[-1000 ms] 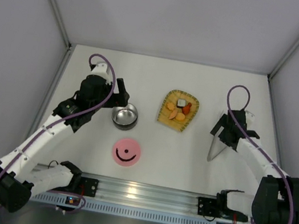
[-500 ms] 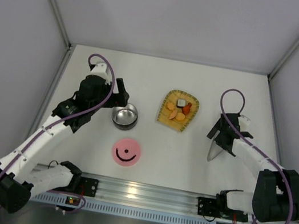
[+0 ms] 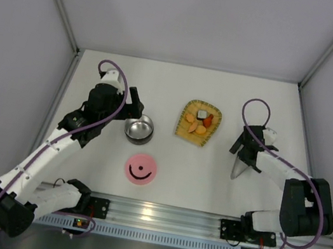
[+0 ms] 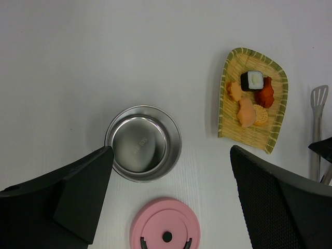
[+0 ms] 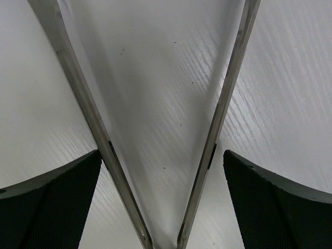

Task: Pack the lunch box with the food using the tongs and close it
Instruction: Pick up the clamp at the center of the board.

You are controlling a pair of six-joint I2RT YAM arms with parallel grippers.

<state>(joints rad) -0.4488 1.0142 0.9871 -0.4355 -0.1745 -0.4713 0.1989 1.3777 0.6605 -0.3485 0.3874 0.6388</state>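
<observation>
We see the tongs (image 5: 224,98) flat on the table (image 3: 207,183) right of the yellow tray (image 4: 251,139), straddled by the right claw (image 5: 161,155), spread wide, perhaps not touching. Left of the tray, the left claw (image 4: 170,150), also spread, hovers over the open lunch box (image 4: 142,145); the food (image 4: 248,111) lies in the tray.

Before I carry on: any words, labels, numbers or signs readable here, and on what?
Pink lid: no words, only a black smile sign, a curve under a dot.
Steel lunch box: a faint stamped mark on its inner floor, too blurred to read.
Tongs, woven tray, food: no text shows.
</observation>
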